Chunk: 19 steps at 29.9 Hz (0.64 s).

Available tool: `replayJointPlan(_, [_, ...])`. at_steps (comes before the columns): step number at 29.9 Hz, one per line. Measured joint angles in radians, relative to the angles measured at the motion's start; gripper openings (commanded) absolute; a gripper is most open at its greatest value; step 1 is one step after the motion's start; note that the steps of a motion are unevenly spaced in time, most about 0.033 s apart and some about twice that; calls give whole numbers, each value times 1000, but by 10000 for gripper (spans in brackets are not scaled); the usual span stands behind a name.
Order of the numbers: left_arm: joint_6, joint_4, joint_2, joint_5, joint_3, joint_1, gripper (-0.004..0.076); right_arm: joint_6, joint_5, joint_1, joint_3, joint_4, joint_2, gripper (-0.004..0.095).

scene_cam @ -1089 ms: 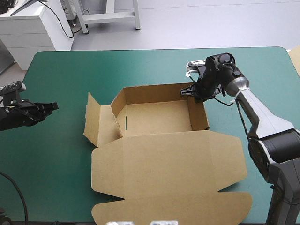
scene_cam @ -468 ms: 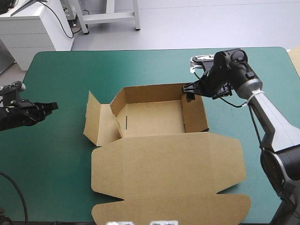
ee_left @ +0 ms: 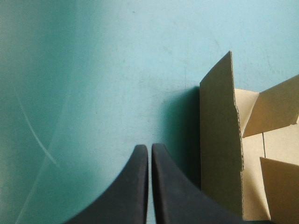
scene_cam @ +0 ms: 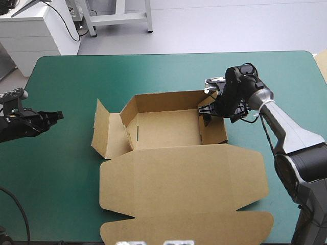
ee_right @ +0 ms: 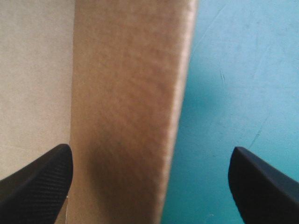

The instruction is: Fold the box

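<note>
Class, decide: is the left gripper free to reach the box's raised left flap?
Probably yes: only bare teal-green cover lies between the left gripper and that flap of the box; its fingers are shut.

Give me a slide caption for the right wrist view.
Open right gripper straddling a raised wall of the box.

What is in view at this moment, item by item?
box: one, brown, mid-table; tray open, lid flat toward the near edge, left flap standing outward.
table: one, teal-green cover, under everything.
tan sheet edge: one, past the table's right edge; too little shows to identify it.
left gripper: one, black, shut, over bare cover left of the box.
right gripper: one, black, open, astride the box's right wall.
</note>
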Motion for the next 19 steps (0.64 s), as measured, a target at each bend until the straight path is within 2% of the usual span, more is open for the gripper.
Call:
replayJointPlan(1, [1, 0, 0, 0, 0, 0, 7, -2, 0, 0, 0, 0, 6, 772])
replayJointPlan(3, [1, 0, 0, -1, 0, 0, 7, -3, -1, 0, 0, 0, 14, 636])
replayJointPlan(4, [1, 0, 0, -1, 0, 0, 7, -6, -2, 0, 0, 2, 16, 536])
replayJointPlan(8, [2, 0, 0, -2, 0, 0, 7, -13, -3, 0, 0, 4, 19, 27])
replayJointPlan(9, [2, 0, 0, -3, 0, 0, 7, -20, -3, 0, 0, 6, 19, -11])
replayJointPlan(19, [5, 23, 0, 0, 0, -1, 7, -91, -4, -1, 4, 32, 10, -20])
